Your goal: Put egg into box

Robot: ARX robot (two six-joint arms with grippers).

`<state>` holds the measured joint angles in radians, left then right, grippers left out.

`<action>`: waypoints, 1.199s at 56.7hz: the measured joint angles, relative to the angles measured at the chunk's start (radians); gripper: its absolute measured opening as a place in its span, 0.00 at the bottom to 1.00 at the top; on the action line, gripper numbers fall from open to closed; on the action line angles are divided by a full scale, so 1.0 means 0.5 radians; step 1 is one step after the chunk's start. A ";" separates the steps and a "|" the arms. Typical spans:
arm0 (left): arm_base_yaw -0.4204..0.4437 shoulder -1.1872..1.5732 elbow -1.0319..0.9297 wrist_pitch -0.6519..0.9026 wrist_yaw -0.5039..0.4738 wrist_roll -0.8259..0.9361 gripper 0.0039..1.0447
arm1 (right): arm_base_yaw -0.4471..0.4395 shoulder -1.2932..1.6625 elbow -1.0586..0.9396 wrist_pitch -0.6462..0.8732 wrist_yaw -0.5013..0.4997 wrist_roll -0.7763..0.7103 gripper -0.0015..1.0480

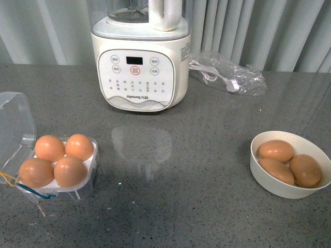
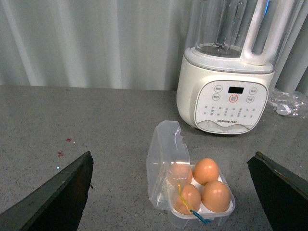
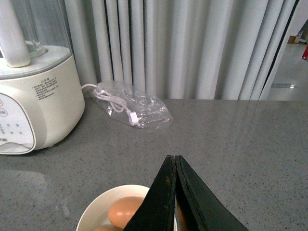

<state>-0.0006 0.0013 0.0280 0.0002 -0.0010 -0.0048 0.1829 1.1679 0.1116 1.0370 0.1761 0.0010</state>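
We are looking at a cream blender point(image 1: 140, 57) standing upright at the back of a grey speckled countertop point(image 1: 196, 206), its control panel facing us. Just to its right, a clear plastic bag point(image 1: 227, 73) holding a white cable is lying flat. A round white bowl point(image 1: 274, 187) is sitting nearer us on the right. Pale curtains point(image 1: 258, 26) are hanging behind, and small red specks point(image 2: 60, 154) are showing on the counter.

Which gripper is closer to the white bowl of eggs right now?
Right. The right gripper hangs shut over the white bowl; the left gripper is open, facing the egg carton, far across from the bowl.
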 joint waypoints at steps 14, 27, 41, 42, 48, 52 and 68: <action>0.000 0.000 0.000 0.000 0.000 0.000 0.94 | -0.143 -0.484 -0.138 -0.343 -0.134 0.000 0.03; 0.000 0.000 0.000 0.000 0.000 0.000 0.94 | -0.348 -0.876 -0.198 -0.671 -0.337 0.000 0.03; 0.000 0.000 0.000 0.000 0.000 0.000 0.94 | -0.361 -1.227 -0.214 -0.985 -0.349 0.001 0.03; 0.000 0.000 0.000 0.000 -0.001 0.000 0.94 | -0.361 -1.239 -0.214 -0.997 -0.349 0.001 0.03; 0.000 0.000 0.000 0.000 0.000 0.000 0.94 | -0.361 -1.383 -0.214 -1.130 -0.349 0.001 0.03; 0.000 0.000 0.000 0.000 0.000 0.000 0.94 | -0.361 -1.474 -0.214 -1.216 -0.349 0.001 0.03; 0.000 0.000 0.000 0.000 0.000 0.000 0.94 | -0.361 -1.729 -0.214 -1.463 -0.349 0.001 0.03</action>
<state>-0.0006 0.0013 0.0280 0.0002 -0.0010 -0.0048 0.0025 0.3035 0.0044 0.3058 0.0013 0.0013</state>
